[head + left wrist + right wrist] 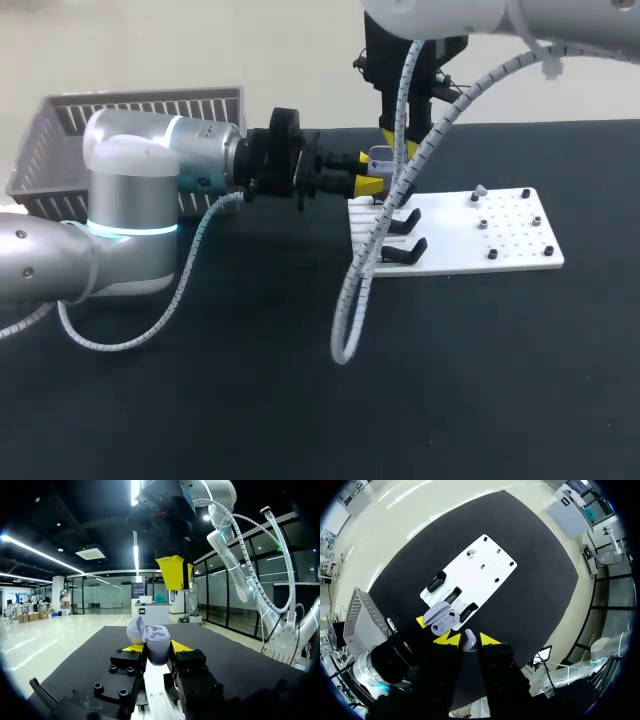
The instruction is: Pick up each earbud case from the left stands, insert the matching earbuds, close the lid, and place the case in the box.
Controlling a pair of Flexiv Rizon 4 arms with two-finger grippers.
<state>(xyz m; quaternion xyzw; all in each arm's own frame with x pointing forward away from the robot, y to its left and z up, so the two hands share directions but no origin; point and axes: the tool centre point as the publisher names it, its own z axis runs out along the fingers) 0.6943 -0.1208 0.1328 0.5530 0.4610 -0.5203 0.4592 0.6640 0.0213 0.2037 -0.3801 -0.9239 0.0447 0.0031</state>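
While level, left tool (157,647) seemingly grips case (159,641)

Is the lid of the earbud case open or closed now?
Open. The lid is swung back beside the body of the earbud case, and its inside is exposed.

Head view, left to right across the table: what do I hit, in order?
In order: grey basket → left arm → earbud case, held in that arm's jaws → loose earbud on the white board.
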